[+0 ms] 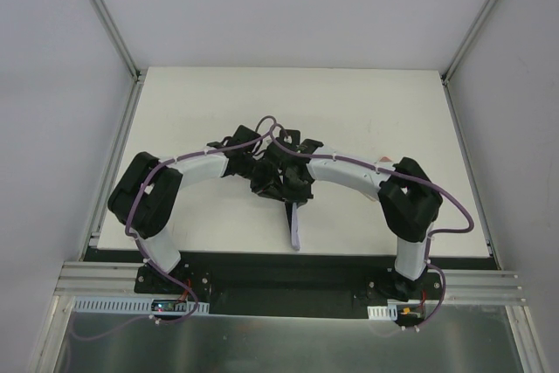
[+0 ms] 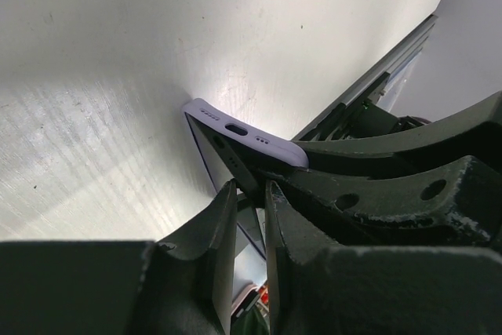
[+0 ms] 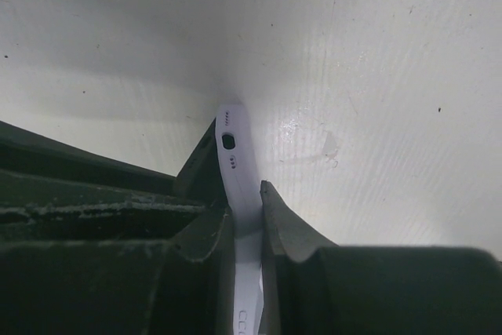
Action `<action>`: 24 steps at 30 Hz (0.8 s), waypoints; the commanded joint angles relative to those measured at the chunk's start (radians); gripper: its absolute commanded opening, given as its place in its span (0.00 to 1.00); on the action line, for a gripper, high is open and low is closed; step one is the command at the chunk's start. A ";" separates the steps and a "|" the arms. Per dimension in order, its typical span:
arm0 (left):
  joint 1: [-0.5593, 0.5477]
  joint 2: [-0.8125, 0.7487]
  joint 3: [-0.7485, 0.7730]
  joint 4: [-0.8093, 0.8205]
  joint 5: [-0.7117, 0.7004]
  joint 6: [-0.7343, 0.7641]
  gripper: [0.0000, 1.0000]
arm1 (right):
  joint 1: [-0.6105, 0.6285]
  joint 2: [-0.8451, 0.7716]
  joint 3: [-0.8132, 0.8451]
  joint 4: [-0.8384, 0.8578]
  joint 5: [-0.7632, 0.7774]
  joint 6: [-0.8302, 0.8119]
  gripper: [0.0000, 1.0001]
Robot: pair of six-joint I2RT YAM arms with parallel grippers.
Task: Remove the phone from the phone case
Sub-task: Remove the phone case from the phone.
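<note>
A lavender phone case (image 1: 295, 229) with the dark phone in it stands on its long edge near the table's front, between both grippers. In the right wrist view, my right gripper (image 3: 247, 202) is shut on the case (image 3: 235, 154), just behind the end with the charging port. In the left wrist view, my left gripper (image 2: 249, 186) is closed to a narrow gap around the phone's dark edge (image 2: 231, 164), below the case's ported end (image 2: 243, 132). From above, the left gripper (image 1: 262, 183) and right gripper (image 1: 293, 188) are pressed close together. How far the phone sits in the case is hidden.
The white table (image 1: 210, 111) lies beneath and behind the grippers. Its front edge and a black base rail (image 1: 288, 268) run just beyond the case's near end. Aluminium frame posts (image 1: 109, 15) stand at the back corners. The right gripper's fingers (image 2: 376, 186) crowd the left wrist view.
</note>
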 commanded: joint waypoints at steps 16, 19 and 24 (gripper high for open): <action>-0.033 0.065 -0.059 -0.409 -0.034 0.214 0.00 | -0.060 -0.170 0.066 -0.125 0.302 -0.005 0.01; -0.034 0.088 -0.039 -0.387 0.071 0.197 0.00 | -0.062 -0.162 0.062 -0.095 0.288 0.007 0.01; -0.039 0.122 -0.034 -0.390 0.091 0.208 0.00 | -0.060 -0.162 0.065 -0.069 0.280 0.026 0.01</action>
